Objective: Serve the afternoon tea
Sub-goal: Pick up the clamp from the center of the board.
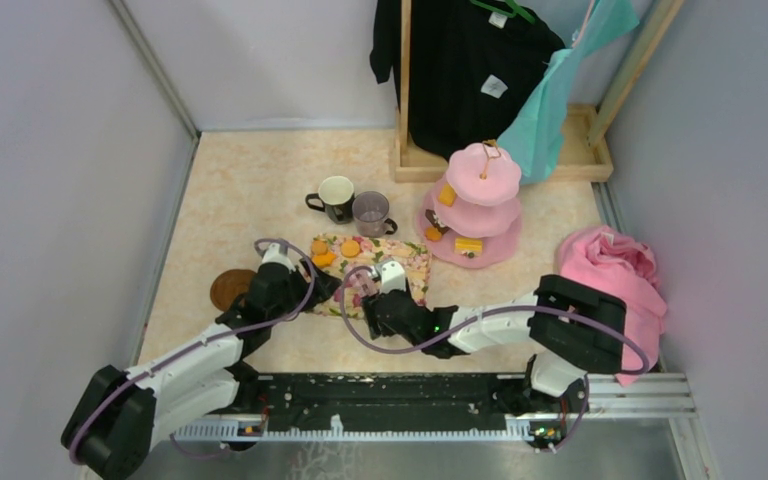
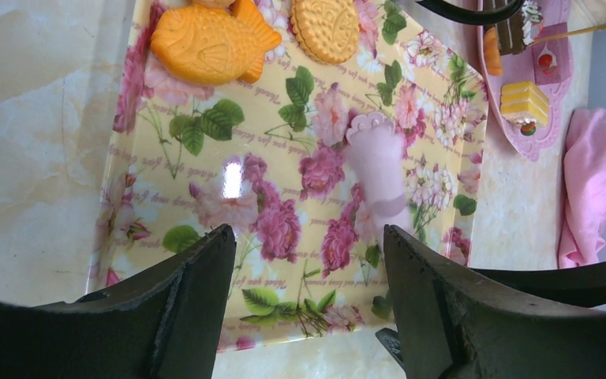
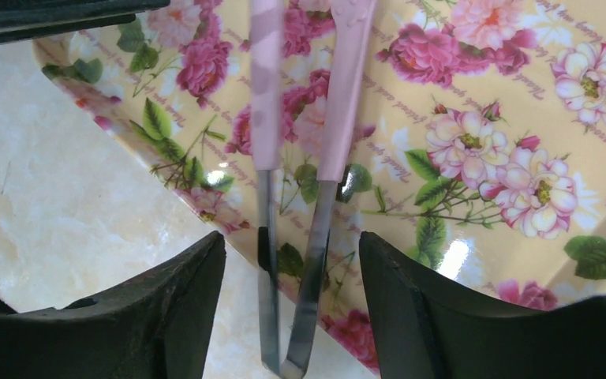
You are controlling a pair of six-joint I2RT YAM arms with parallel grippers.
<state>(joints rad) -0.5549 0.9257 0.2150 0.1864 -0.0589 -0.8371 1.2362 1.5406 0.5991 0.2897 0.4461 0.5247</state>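
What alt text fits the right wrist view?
Pink-handled metal tongs lie across the rim of a flower-patterned tray, their joined end over the marble table, between the open jaws of the right gripper, neither finger touching them.

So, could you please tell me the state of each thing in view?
Left tool: open, empty.
Right tool: open, empty.
Pink tongs: lying on tray, ungripped.
Black mug: upright.
Smoky mug: upright.
Coaster: bare.
Pink stand: upright, holding snacks.
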